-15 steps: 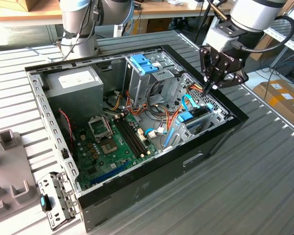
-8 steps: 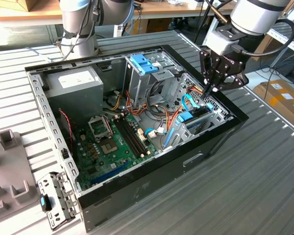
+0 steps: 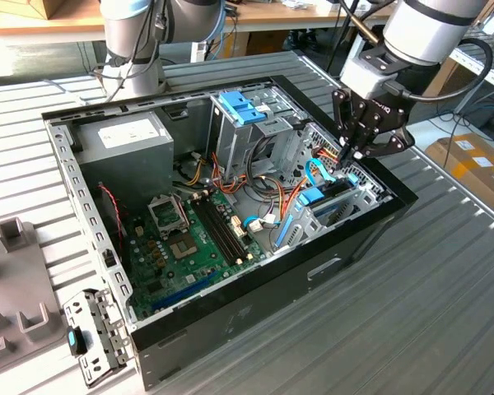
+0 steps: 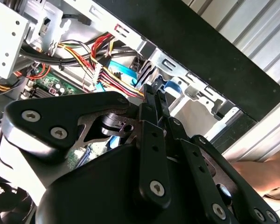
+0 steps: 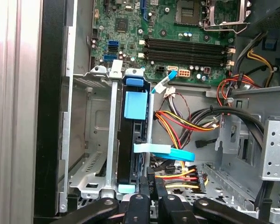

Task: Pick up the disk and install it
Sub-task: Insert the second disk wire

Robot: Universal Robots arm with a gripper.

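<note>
The disk (image 5: 130,140) stands on edge in the drive cage (image 5: 91,140), at three o'clock of the case (image 3: 230,329) in the exterior view. Your gripper (image 5: 149,182) has its jaws together on the disk's end; loose cables (image 5: 177,123) just beside could snag and stop it seating.

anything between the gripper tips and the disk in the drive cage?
Nothing shows between them. In the first wrist view the gripper has its shut fingertips right at the end of the disk, which stands on edge in the metal drive cage.
</note>
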